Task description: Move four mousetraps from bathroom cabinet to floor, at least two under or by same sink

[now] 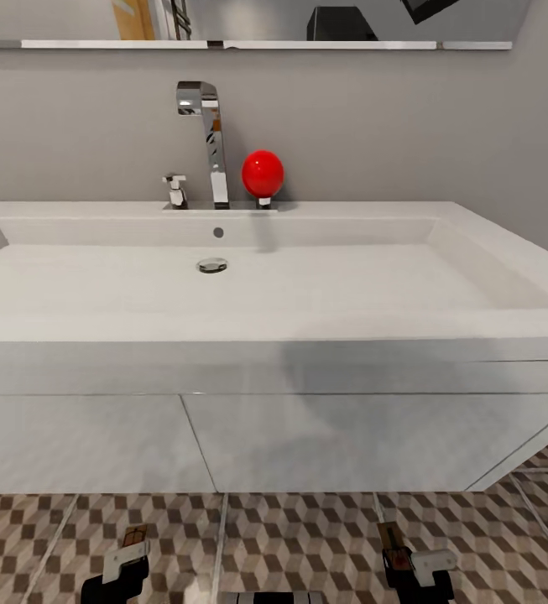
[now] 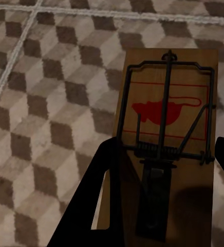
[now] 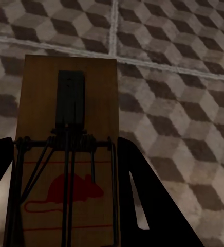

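Before the sink (image 1: 248, 289), low above the bathroom floor (image 1: 307, 537), the left gripper (image 1: 127, 558) was clamped on one mousetrap (image 2: 166, 139); the right gripper (image 1: 412, 566) was clamped on another mousetrap (image 3: 68, 154), both near the vanity (image 1: 324, 440).

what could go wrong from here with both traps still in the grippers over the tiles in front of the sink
1. Each mousetrap, left and right, looks held only by its edges, so it may slip or land tilted on the bathroom floor.
2. Released here, they may end up too far out from the sink to count as next to it.
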You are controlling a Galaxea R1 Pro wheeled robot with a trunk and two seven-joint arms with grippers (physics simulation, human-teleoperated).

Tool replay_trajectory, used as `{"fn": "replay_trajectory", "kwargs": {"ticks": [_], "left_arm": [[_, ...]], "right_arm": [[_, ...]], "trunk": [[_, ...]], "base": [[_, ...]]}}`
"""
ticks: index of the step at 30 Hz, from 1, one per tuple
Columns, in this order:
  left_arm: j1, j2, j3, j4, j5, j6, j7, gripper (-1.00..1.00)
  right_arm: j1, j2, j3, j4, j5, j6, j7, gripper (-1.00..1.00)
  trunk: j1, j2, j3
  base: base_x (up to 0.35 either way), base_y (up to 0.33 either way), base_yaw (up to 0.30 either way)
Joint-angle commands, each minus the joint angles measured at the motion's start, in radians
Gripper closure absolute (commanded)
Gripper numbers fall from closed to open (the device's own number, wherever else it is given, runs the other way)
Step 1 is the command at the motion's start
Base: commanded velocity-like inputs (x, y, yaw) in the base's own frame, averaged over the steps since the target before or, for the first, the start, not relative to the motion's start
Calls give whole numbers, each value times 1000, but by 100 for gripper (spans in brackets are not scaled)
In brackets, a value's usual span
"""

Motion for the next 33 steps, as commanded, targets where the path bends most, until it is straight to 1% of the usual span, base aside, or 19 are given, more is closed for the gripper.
{"fn": "replay_trajectory", "kwargs": {"ticks": [1,12,17,21,28,33], "left_arm": [[-1,1,-8,-1,8,-4,6,100],[-1,4,-8,-2,9,-9,6,100],[-1,7,-10,-13,9,-33,7,100],[-1,6,-10,-45,8,-37,9,100],[-1,4,-9,-56,8,-39,7,100],[-1,4,-8,-57,8,-40,7,100]], "right_arm": [[-1,0,-4,1,10,-4,-5,100],[-1,0,-4,1,9,-6,-6,100],[-1,1,-4,-5,10,-8,-5,100],[-5,12,-4,-18,10,-8,-3,100],[-7,15,-4,-21,9,-8,-2,100],[-7,16,-6,-29,6,-8,-5,100]], "trunk": [[0,0,-1],[0,0,-1],[2,-1,-20],[4,-2,-36],[7,-4,-63],[7,-4,-63]], "base": [[0,0,0],[0,0,0],[0,0,0],[0,0,0],[0,0,0],[0,0,0]]}}
